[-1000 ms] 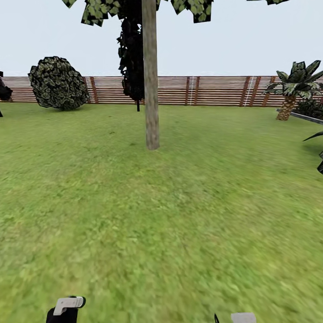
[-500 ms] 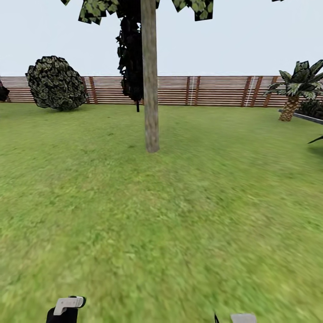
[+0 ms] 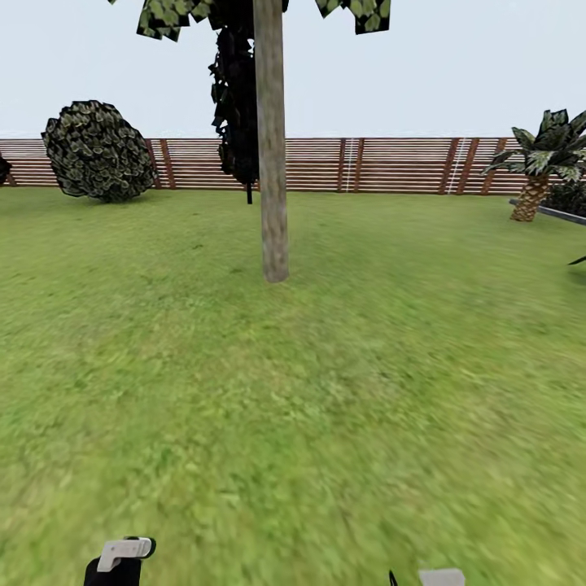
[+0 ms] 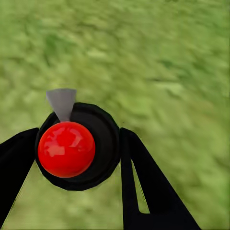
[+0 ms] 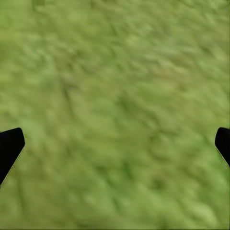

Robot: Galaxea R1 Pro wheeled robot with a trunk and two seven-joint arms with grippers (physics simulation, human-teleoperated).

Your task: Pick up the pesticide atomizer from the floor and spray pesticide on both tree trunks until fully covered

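The left gripper (image 4: 76,148) is clamped, its black fingers (image 4: 139,177) pressed against either side of the pesticide atomizer (image 4: 79,146) it carries, while the right gripper (image 5: 115,143) hangs with fingertips (image 5: 9,143) spread wide apart.

I see a round leafy shrub (image 3: 99,150) far off on the left by the fence, a narrow black columnar tree (image 3: 237,106) mid-distance, and a short scaly-trunked palm (image 3: 539,159) away to the right.
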